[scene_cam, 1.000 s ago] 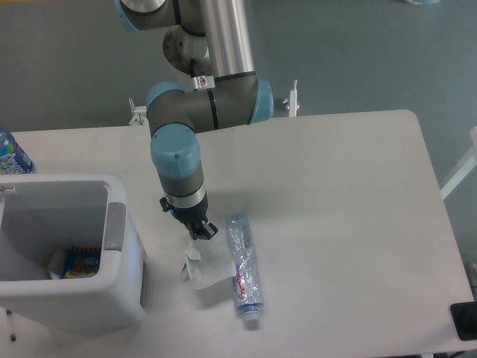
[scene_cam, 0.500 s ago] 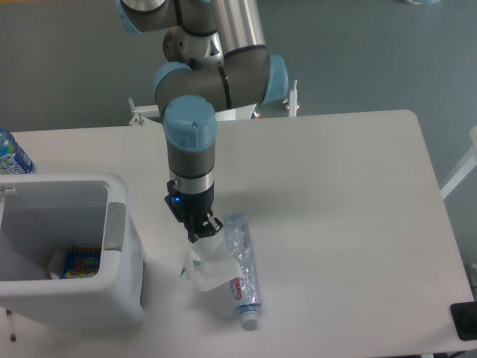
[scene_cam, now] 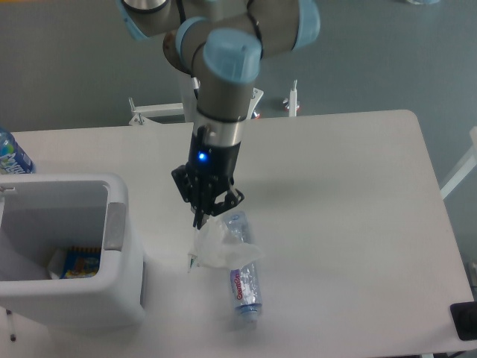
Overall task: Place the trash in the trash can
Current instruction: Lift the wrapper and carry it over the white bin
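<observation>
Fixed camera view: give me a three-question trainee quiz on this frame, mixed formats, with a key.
1. True or false: the wrapper hangs from the gripper, lifted over the table.
2. Which lies flat on the table? A) crushed bottle B) bin C) wrapper
3. Fill in: the bin stands to the image ____ of the gripper.

Key: 1 true; 2 A; 3 left.
</observation>
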You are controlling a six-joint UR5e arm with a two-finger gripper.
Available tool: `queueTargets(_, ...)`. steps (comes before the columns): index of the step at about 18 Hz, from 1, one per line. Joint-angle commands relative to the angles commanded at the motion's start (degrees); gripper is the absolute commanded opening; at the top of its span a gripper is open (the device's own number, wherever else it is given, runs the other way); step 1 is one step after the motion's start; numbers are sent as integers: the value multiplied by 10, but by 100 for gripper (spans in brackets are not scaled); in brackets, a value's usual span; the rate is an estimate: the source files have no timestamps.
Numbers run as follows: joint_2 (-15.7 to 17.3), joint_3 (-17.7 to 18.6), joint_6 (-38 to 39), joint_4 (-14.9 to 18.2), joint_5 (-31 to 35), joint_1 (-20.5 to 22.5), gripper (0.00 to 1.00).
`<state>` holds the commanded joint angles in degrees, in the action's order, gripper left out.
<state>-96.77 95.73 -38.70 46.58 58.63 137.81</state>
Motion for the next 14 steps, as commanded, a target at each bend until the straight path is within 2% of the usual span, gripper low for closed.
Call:
queueTargets(3,7,-38,105,0,-13,-5,0)
queueTargets(8,25,-45,222,-1,-44,-48,0)
queueTargets(14,1,-48,260,-2,-44,-130,0)
